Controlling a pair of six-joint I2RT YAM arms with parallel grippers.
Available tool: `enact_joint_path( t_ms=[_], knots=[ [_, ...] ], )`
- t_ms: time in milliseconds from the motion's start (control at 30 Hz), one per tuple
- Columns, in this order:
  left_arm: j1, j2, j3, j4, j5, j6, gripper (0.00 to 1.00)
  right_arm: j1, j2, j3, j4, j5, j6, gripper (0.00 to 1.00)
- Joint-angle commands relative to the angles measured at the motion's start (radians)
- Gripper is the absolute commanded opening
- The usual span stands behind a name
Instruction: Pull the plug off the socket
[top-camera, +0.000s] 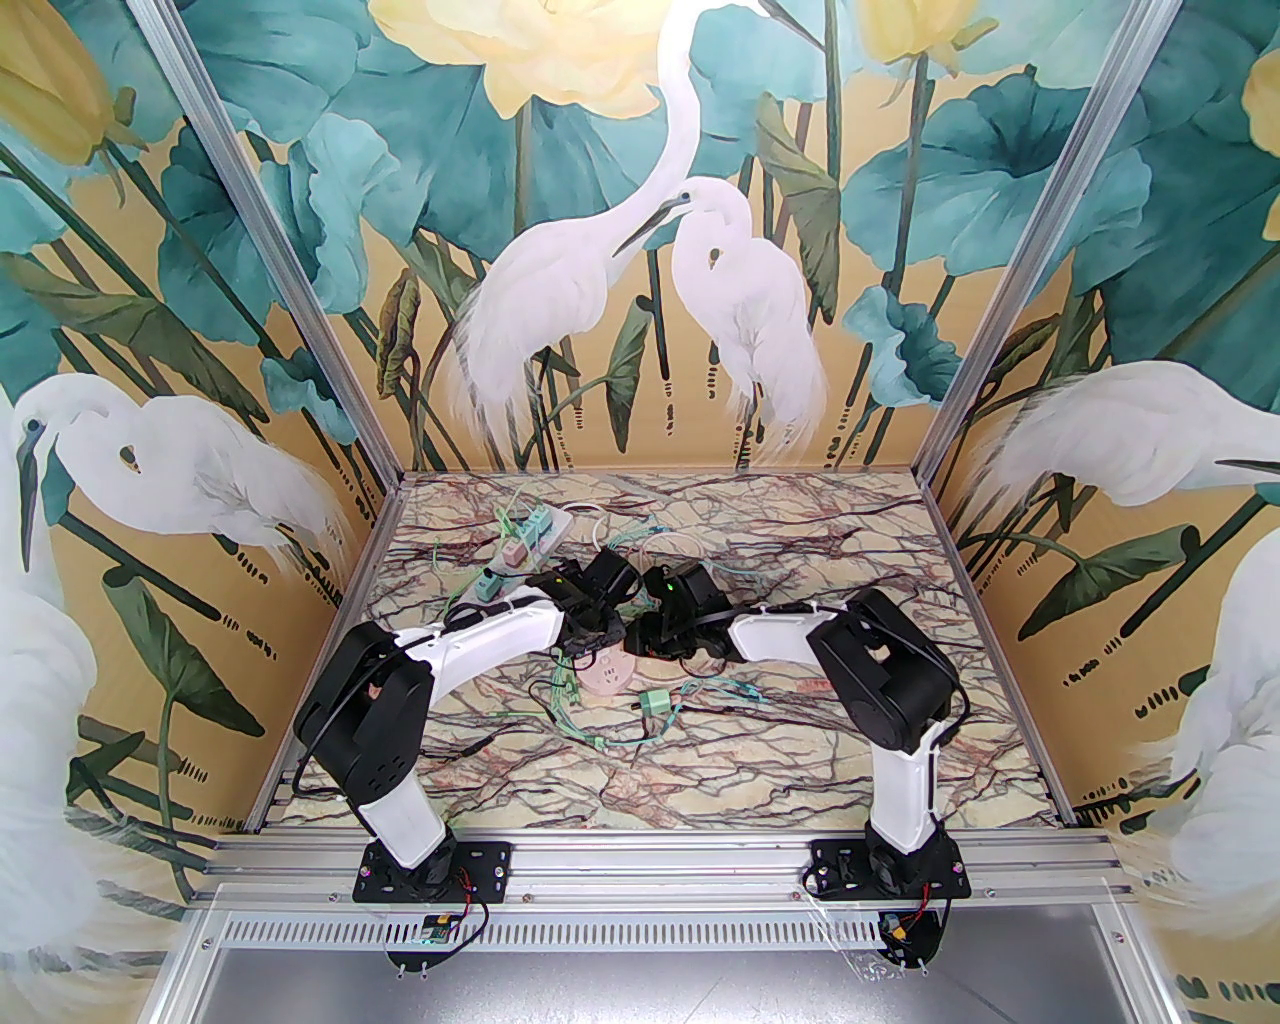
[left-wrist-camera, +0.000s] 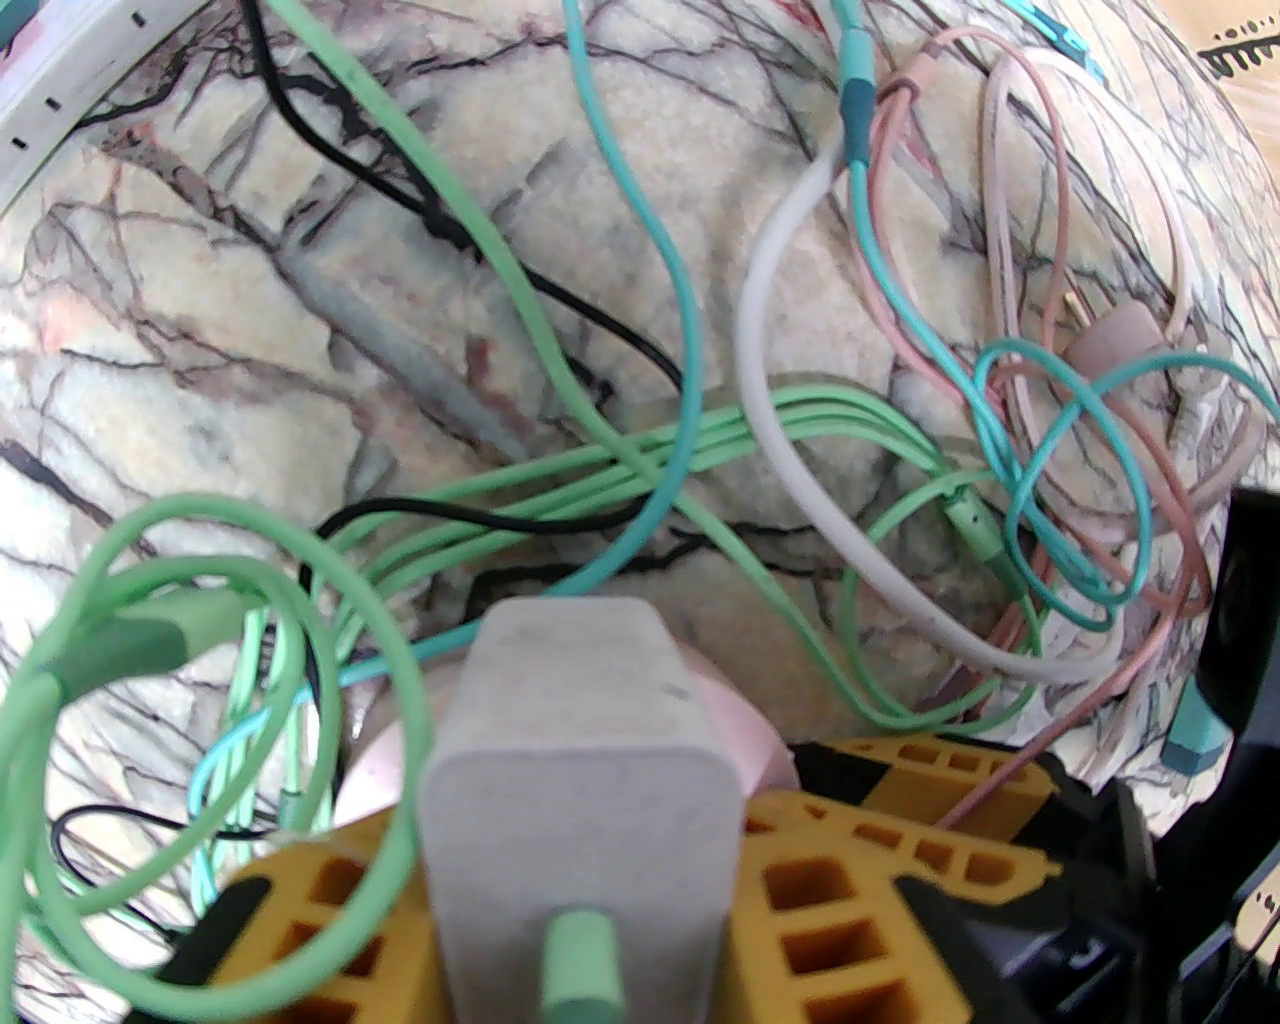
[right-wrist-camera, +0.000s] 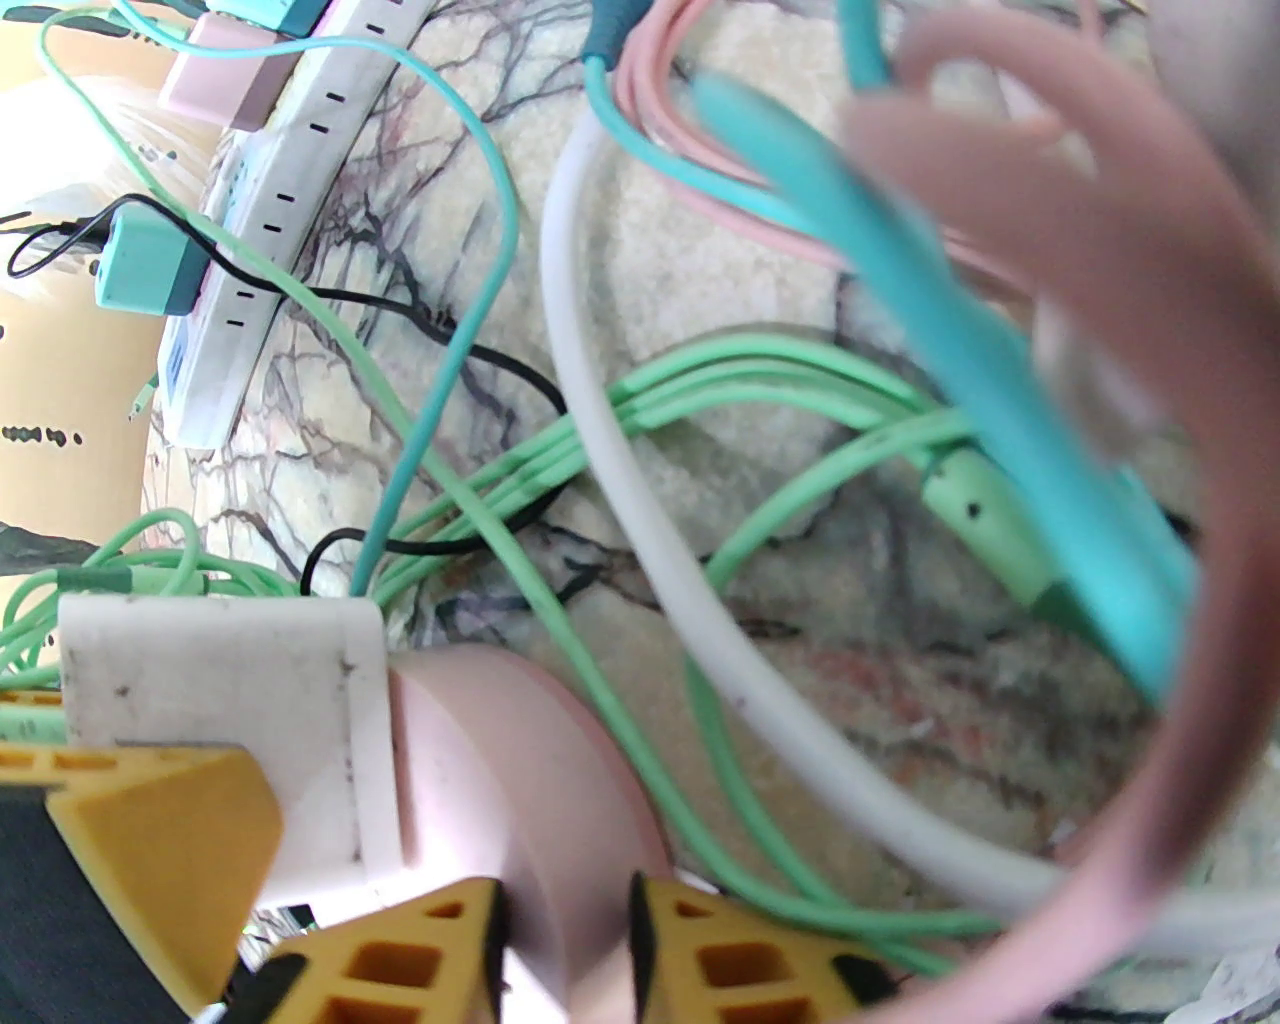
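Two robot arms meet over the middle of a marble-patterned worktop (top-camera: 700, 780) strewn with looping green, teal, pink, white and black cables (left-wrist-camera: 620, 470); the left pincer (left-wrist-camera: 590, 880) is closed on a white plug (left-wrist-camera: 580, 720), a boxy charger block, with one yellow finger pressed on each side of it and a green cable (left-wrist-camera: 575, 960) leaving its near face; the right pincer (right-wrist-camera: 565, 950) is closed around the round pink socket (right-wrist-camera: 510, 760), its yellow fingers bearing on either side of the pink body; in the right wrist view the white plug sits flush against the socket face with no gap between them, so it appears fully seated; seen from above, the pair lies on the worktop just in front of both wrists, with a small green cube adapter (top-camera: 656, 703) just beside them; a white power strip (right-wrist-camera: 290, 190) holding other adapters lies close behind the grippers, a little to the left; judged from this, both grips are set and the pull itself is not yet made; what is left is to draw plug and socket apart, with the cables draped near them likely to snag
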Motion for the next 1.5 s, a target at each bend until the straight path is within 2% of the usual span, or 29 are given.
enact_joint_path(
  t_ms=[0, 267, 433, 667, 833, 967, 1100, 1233, 1467],
  knots=[
    [-0.011, -0.008, 0.009, 0.041, 0.062, -0.052, 0.14, 0.003, 0.014, -0.085, -0.101, 0.036, -0.008, 0.36],
    [-0.039, 0.074, 0.088, 0.017, 0.068, -0.052, 0.14, 0.016, 0.083, -0.081, -0.011, -0.084, 0.037, 0.41],
    [-0.047, 0.095, 0.131, -0.009, 0.057, -0.035, 0.15, 0.039, 0.099, -0.049, -0.109, -0.021, 0.008, 0.34],
    [-0.084, 0.2, 0.295, -0.16, 0.027, 0.045, 0.16, 0.048, 0.146, -0.011, -0.182, 0.039, -0.009, 0.24],
    [-0.1, 0.231, 0.311, -0.168, 0.034, 0.057, 0.16, 0.066, 0.167, 0.013, -0.207, 0.06, -0.017, 0.24],
    [-0.086, 0.177, 0.26, -0.14, 0.053, 0.043, 0.15, 0.071, 0.172, 0.022, -0.227, 0.082, -0.024, 0.23],
    [-0.025, 0.047, 0.121, -0.006, 0.136, -0.014, 0.15, 0.073, 0.175, 0.025, -0.238, 0.099, -0.029, 0.23],
    [-0.007, -0.037, 0.076, 0.007, 0.108, -0.027, 0.15, 0.073, 0.18, 0.029, -0.239, 0.105, -0.026, 0.23],
    [-0.006, -0.009, 0.068, 0.018, 0.132, -0.021, 0.16, 0.077, 0.184, 0.031, -0.237, 0.108, -0.024, 0.23]
  ],
)
